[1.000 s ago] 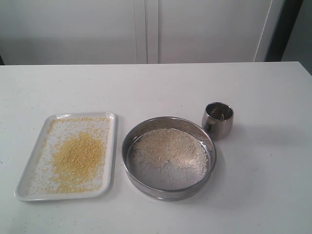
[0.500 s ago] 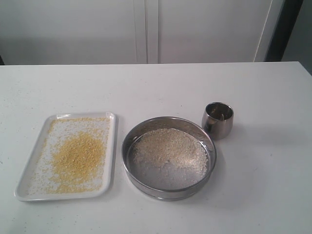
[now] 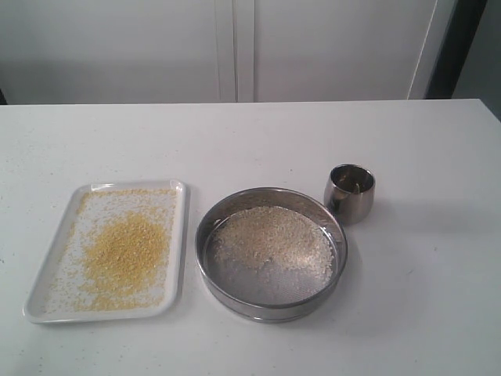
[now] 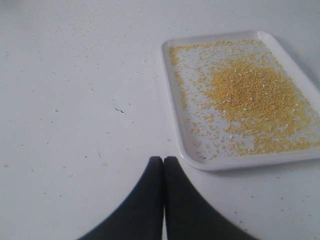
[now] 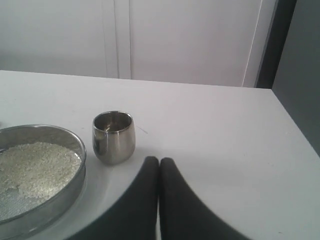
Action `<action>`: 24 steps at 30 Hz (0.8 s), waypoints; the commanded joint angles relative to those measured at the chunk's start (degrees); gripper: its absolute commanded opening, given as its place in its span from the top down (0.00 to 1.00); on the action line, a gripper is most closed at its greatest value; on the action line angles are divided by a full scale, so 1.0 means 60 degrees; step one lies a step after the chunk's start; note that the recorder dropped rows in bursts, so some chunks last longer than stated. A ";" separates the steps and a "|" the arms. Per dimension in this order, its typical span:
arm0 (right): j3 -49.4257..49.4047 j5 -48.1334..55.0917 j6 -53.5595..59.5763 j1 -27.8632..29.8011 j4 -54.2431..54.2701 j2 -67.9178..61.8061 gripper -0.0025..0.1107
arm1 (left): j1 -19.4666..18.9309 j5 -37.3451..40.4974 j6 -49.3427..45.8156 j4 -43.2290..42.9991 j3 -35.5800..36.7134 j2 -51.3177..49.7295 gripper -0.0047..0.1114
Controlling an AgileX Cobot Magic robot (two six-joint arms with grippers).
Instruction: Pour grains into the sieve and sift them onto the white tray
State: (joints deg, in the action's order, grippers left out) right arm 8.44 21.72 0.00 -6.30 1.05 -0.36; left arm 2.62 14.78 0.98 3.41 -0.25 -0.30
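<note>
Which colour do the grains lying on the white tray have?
Golden yellow. The grains on the white tray show best in the left wrist view.

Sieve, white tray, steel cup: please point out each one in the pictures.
sieve (image 3: 262, 286): exterior view, bare mesh near its front.
white tray (image 3: 41, 307): exterior view, bare front-left corner.
steel cup (image 3: 350, 204): exterior view, outer wall.

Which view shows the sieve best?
The exterior view: the whole sieve, rim and mesh, with pale grains inside. The right wrist view catches only part; the left wrist view shows none.
</note>
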 commanded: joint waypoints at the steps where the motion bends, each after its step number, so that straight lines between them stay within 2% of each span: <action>1: -0.0624 -0.0719 -0.0078 -0.0023 -0.0174 0.0059 0.98 | -0.0050 -0.0033 -0.0024 0.0101 0.0041 0.0050 0.96; 10: -0.1406 -0.1509 -0.0078 -0.0023 -0.0174 0.0059 0.98 | -0.0050 -0.0033 -0.0024 0.0102 0.0041 0.0050 0.96; 19: -0.1406 -0.0448 -0.0078 -0.0023 -0.0338 0.0059 0.98 | -0.0050 -0.0033 -0.0024 0.0102 0.0041 0.0050 0.96; 24: -0.1406 -0.0428 -0.0058 -0.0023 -0.0338 0.0059 0.98 | -0.0050 -0.0033 -0.0024 0.0102 0.0041 0.0050 0.96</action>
State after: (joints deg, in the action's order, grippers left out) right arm 0.34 19.14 -0.32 -6.30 -0.42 -0.36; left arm 2.62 14.64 0.98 3.41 -0.25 -0.30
